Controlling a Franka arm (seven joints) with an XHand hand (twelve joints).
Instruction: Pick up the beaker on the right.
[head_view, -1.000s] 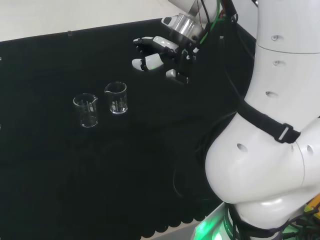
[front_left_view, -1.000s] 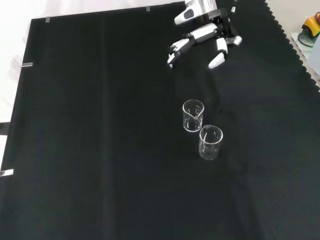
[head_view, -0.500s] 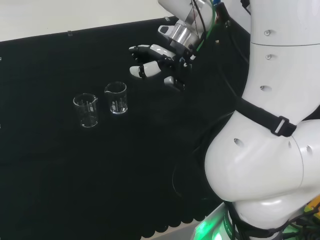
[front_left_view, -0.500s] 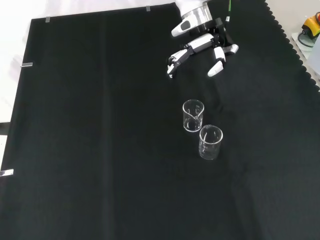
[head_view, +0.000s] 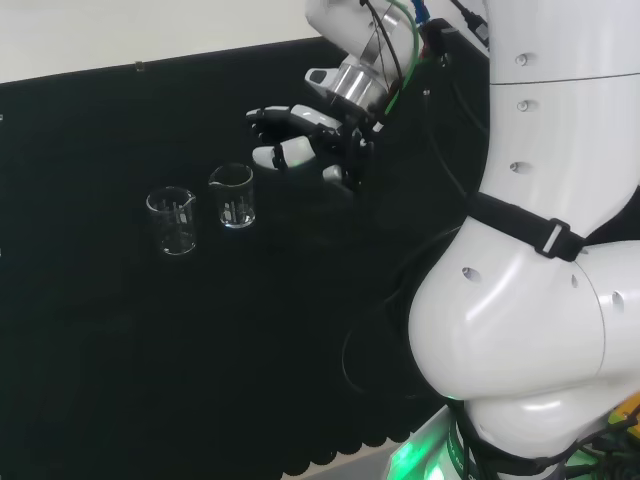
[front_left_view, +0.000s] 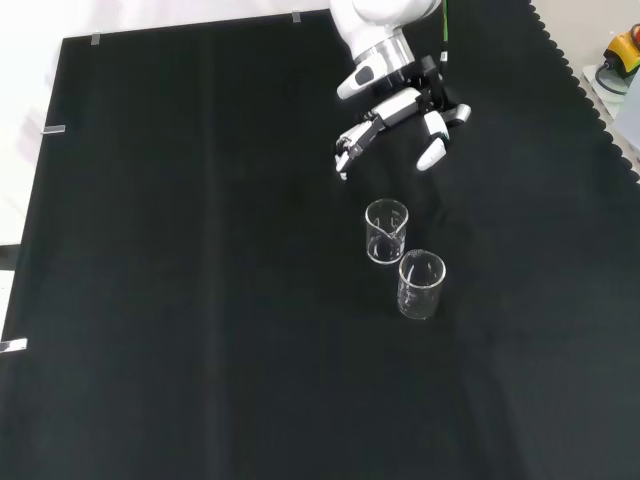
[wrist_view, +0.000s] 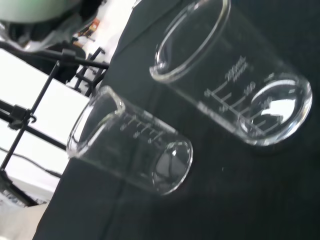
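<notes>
Head view shows my hand (head_view: 305, 150) open, fingers spread and holding nothing, up above the black cloth (head_view: 120, 330), with the right beaker (head_view: 232, 196) standing near my fingertips and the other beaker (head_view: 172, 221) just beside it, farther from my hand.

A second clear glass beaker (head_view: 171, 221) stands upright on the black cloth (head_view: 120, 340), just left of its neighbour in the head view and nearer in the front view (front_left_view: 421, 284), close beside it without touching. It looks empty, with printed marks on its wall. Small pale clips (front_left_view: 55, 129) sit along the cloth's left and far edges in the front view.
</notes>
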